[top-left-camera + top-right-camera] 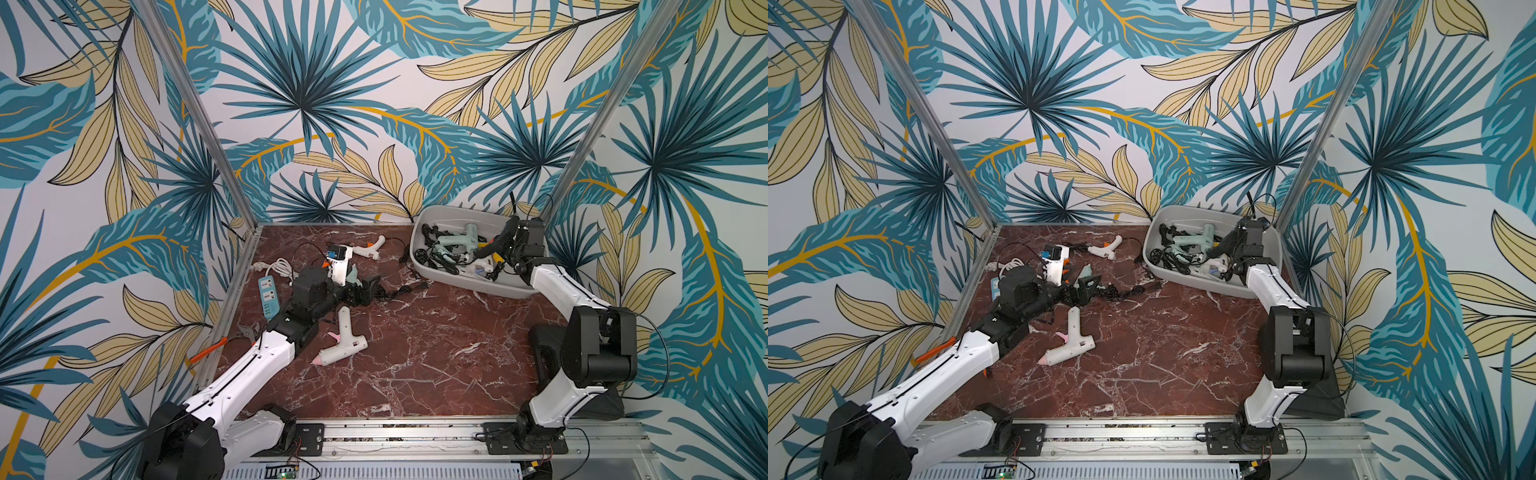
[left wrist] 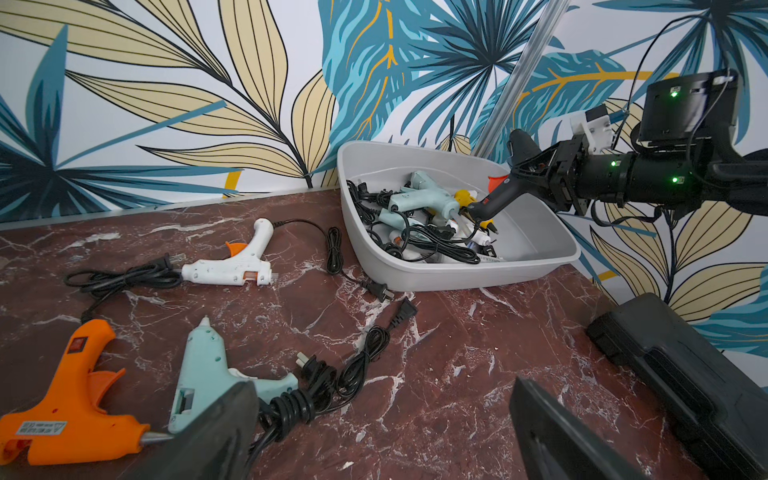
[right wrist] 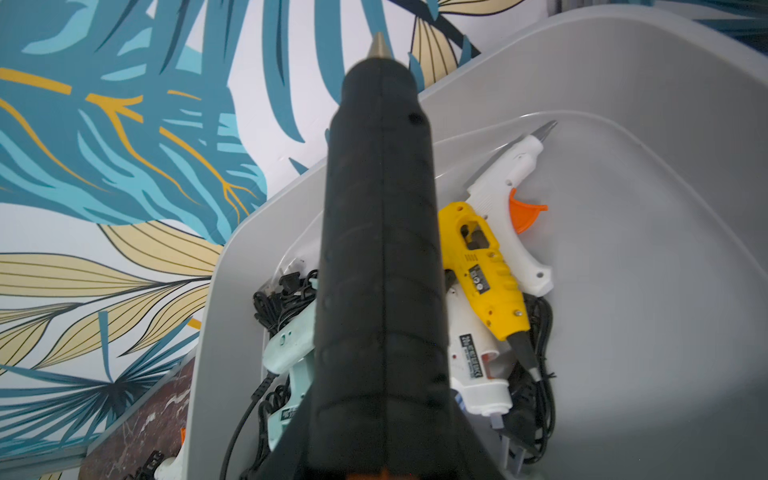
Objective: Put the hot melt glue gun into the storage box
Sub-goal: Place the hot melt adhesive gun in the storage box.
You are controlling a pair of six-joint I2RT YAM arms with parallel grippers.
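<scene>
Red-brown marbled desk (image 1: 415, 357), leaf-print walls around it. Black hot melt glue gun (image 2: 496, 199), with a metal nozzle tip, orange trigger and a red mark on its grip, hangs tilted over the light grey storage box (image 2: 457, 282) at the desk's 2 o'clock, clamped in the right fingers (image 2: 540, 166). Labels on the yellow gun (image 3: 482, 266) and white gun (image 3: 473, 365) inside are unreadable. Left fingers (image 2: 216, 432) are spread wide, grasping nothing, toward 10 o'clock

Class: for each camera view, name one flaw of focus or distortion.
Right wrist view: the black glue gun is blurred, the yellow glue gun beyond sharp. Left wrist view: the jaws are soft. Both top views: frame posts splay outward.
</scene>
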